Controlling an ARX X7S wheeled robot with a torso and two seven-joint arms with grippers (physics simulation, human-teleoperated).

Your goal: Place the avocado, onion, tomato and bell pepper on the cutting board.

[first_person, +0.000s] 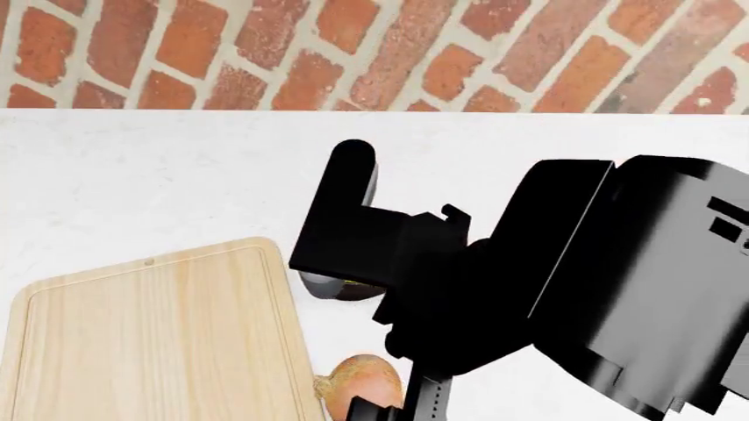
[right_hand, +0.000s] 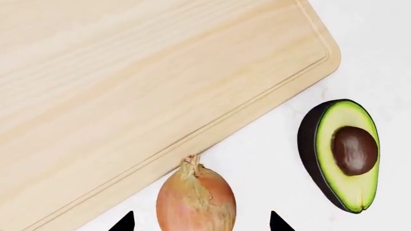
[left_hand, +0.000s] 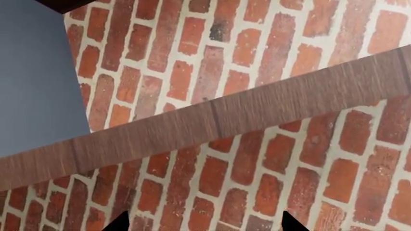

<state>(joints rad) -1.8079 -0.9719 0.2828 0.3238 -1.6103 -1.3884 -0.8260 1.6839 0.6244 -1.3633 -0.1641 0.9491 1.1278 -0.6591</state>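
Observation:
The light wooden cutting board (right_hand: 128,86) lies bare on the white counter, also seen low on the left in the head view (first_person: 153,333). The tan onion (right_hand: 196,197) rests just off the board's edge, its rooty tip touching the rim. It sits between the wide-apart fingertips of my open right gripper (right_hand: 201,222), which hovers over it. The halved avocado (right_hand: 343,154) lies flesh up beside the onion. In the head view the onion (first_person: 363,379) peeks out under my right arm (first_person: 468,289). My left gripper (left_hand: 205,224) is open and empty, facing a brick wall. Tomato and bell pepper are out of view.
A red brick wall (first_person: 351,53) runs behind the white counter (first_person: 153,175). The left wrist view shows that brick wall (left_hand: 257,57), a brown wooden beam (left_hand: 257,110) across it and a grey panel (left_hand: 38,72).

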